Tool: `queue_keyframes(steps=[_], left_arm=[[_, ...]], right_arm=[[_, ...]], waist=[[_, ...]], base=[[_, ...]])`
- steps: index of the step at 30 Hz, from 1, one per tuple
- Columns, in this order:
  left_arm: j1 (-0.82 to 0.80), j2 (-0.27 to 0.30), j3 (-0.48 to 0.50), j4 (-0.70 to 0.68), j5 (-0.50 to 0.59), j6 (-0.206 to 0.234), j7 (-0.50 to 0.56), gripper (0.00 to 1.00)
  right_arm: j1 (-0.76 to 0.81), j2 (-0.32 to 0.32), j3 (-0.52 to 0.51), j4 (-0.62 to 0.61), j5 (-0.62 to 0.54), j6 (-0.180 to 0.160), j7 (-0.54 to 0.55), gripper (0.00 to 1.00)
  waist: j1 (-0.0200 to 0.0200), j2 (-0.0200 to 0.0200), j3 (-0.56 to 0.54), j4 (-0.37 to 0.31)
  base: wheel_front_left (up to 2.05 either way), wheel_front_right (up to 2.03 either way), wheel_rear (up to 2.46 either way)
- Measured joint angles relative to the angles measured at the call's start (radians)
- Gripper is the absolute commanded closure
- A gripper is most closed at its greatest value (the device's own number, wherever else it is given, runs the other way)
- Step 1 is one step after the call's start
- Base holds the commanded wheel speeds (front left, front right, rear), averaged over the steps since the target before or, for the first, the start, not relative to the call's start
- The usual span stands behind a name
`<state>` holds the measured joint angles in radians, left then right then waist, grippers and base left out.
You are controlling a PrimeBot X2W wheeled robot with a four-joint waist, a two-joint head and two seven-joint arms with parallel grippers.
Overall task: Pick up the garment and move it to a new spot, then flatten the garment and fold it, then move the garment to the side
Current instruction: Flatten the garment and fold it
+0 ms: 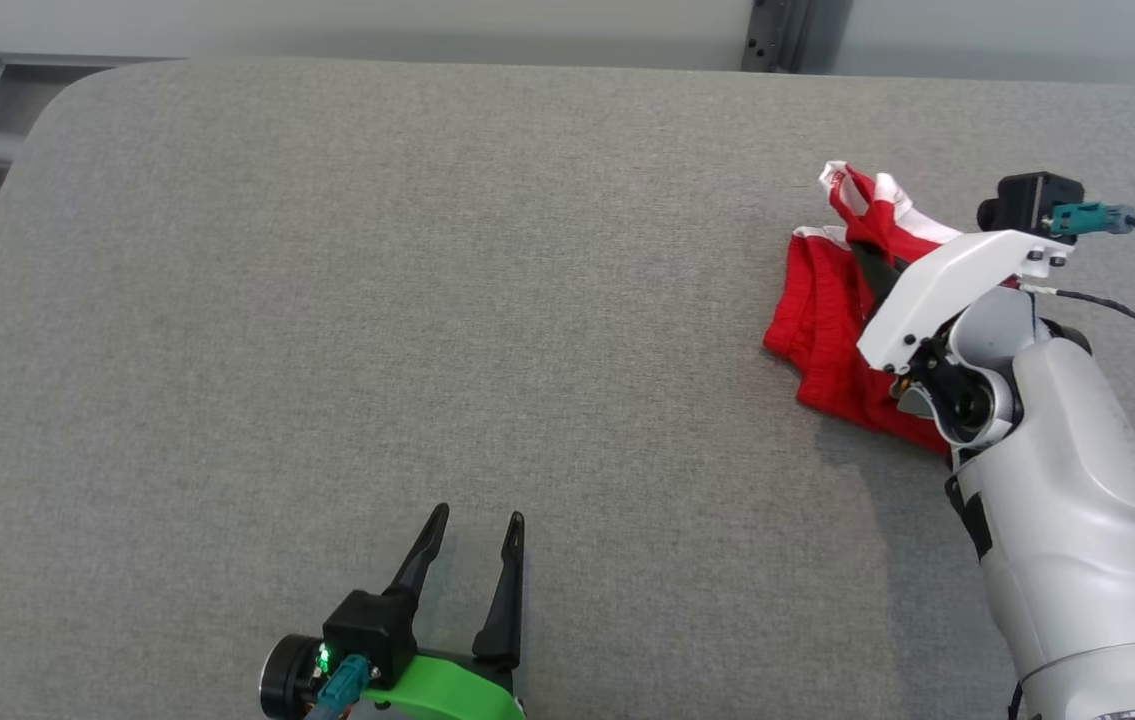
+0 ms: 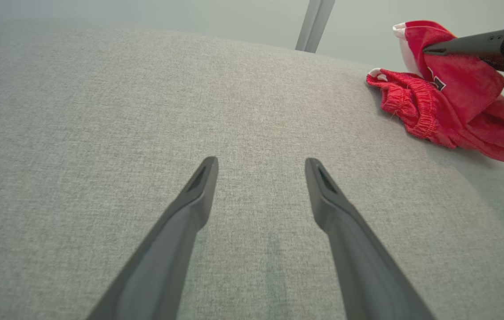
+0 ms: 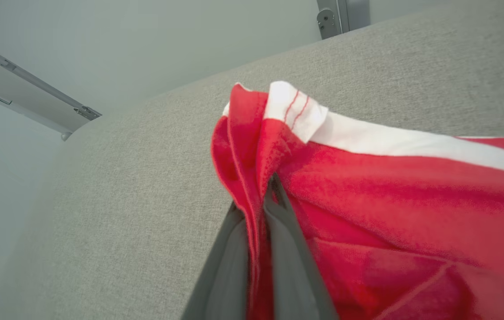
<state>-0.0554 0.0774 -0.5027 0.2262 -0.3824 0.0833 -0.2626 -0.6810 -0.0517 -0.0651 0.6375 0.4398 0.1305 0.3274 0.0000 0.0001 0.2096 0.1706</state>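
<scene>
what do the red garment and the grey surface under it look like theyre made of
Red garment: looks like soft knit fabric, matte, with a fuzzy weave, white trim and a gathered elastic band; likely cotton or polyester, can't tell which.
Grey surface: looks like woven, heathered upholstery cloth, matte; its rounded corner suggests padding, though that is uncertain.

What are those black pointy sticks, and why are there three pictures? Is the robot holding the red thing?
The sticks are the robot's fingers. It has two arms, each ending in a two-fingered gripper. One picture comes from a camera on its head, looking down at a grey padded table. The other two come from small cameras on its wrists, looking along the fingers. The left gripper is open and holds nothing. The right gripper is shut, pinching a fold of the red and white garment, which looks like crumpled shorts. Part of the cloth is raised and the rest lies on the table.
</scene>
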Motion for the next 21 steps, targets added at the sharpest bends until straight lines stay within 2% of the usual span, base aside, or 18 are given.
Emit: queue_keyframes(steps=[2, 3, 4, 8, 12, 16, 18, 21], left_arm=[[0.002, -0.001, 0.006, 0.006, 0.002, -0.004, 0.0, 0.0], [0.003, -0.002, 0.009, 0.01, 0.002, -0.004, 0.0, 0.0], [0.005, -0.002, 0.014, 0.013, 0.002, -0.005, 0.0, 0.0], [0.02, -0.005, 0.028, 0.023, 0.002, -0.008, 0.0, 0.0], [0.054, 0.001, 0.057, 0.023, -0.002, -0.009, 0.0, 0.0], [0.104, 0.01, 0.084, 0.013, -0.01, -0.004, 0.0, 0.0], [0.131, 0.014, 0.095, 0.005, -0.012, -0.003, 0.0, 0.0], [0.159, 0.017, 0.101, -0.009, -0.012, 0.001, 0.0, 0.0]], right_arm=[[-0.008, 0.001, 0.032, 0.03, 0.021, 0.0, -0.017, 1.0], [-0.01, 0.002, 0.05, 0.046, 0.028, 0.0, -0.032, 0.54], [-0.011, 0.003, 0.066, 0.053, 0.035, 0.0, -0.049, 0.0], [-0.01, 0.002, 0.114, 0.047, 0.061, 0.0, -0.106, 0.0], [0.052, -0.004, 0.152, -0.063, 0.048, 0.0, -0.156, 0.0], [0.156, -0.094, 0.179, -0.221, 0.015, 0.0, -0.197, 0.0], [0.219, -0.153, 0.165, -0.278, -0.021, 0.0, -0.206, 0.0], [0.307, -0.198, 0.125, -0.346, -0.022, 0.0, -0.206, 0.03]], waist=[[0.0, 0.0, 0.007, 0.016], [0.0, 0.0, 0.01, 0.024], [0.0, 0.0, 0.011, 0.029], [0.0, 0.0, -0.001, 0.029], [0.0, 0.0, -0.028, 0.014], [0.0, -0.0001, -0.067, -0.014], [0.0, 0.0, -0.091, -0.035], [0.0, 0.0, -0.129, -0.075]], base=[[0.0, 0.0, 0.0], [0.0, 0.0, 0.0], [0.0, 0.0, 0.0], [0.0, 0.0, 0.0], [0.0, 0.0, 0.0], [0.0, 0.0, 0.0], [0.0, 0.0, 0.0], [0.0, 0.0, 0.0]])
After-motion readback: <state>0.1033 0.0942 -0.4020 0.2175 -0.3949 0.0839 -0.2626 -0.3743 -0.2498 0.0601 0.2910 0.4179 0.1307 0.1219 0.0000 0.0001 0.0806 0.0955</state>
